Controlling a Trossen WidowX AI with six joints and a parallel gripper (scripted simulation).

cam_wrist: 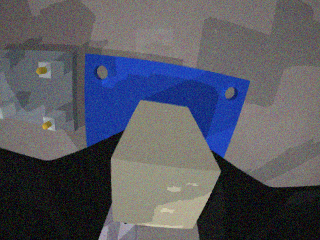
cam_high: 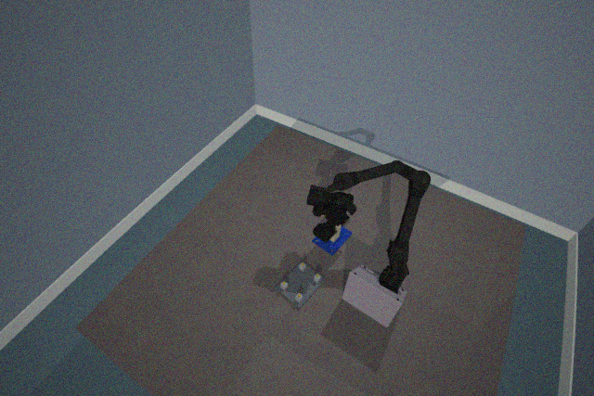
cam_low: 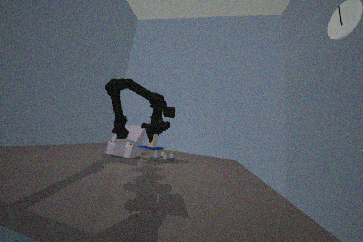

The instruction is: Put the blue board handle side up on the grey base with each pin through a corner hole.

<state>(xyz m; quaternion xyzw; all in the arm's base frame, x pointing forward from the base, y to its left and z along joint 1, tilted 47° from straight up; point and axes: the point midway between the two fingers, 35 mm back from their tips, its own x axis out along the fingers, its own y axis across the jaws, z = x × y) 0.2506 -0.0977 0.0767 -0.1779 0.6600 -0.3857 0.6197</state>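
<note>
Apparently the tall cream-coloured block of a handle (cam_high: 337, 232) (cam_low: 153, 140) (cam_wrist: 162, 165) was the place to take hold, and the black fingers (cam_high: 330, 234) (cam_low: 152, 140) were closed firmly on its sides. Below it hung the flat blue board (cam_high: 331, 245) (cam_low: 142, 147) (cam_wrist: 165, 75), lifted clear of the brown floor (cam_high: 230, 238) (cam_low: 219, 189) (cam_wrist: 175, 35), handle side up and roughly level. The board looked thin but stiff, light for its breadth, and unlikely to bend or break under a fair squeeze. The handle's flat faces gave the fingers plenty to press on, though a smooth finish might have let it slip or twist if a corner knocked something. Gripped by the middle, it should have stayed balanced; taken by an edge, it would probably have dipped. Beyond it, beside the board and lower down, sat the grey base with four pale posts (cam_high: 291, 300) (cam_low: 169, 161) (cam_wrist: 67, 100), its gold pins bare. The next move called for carrying the board over, lining up its corner holes and lowering it gently, lest one pin catch and tip it.
</note>
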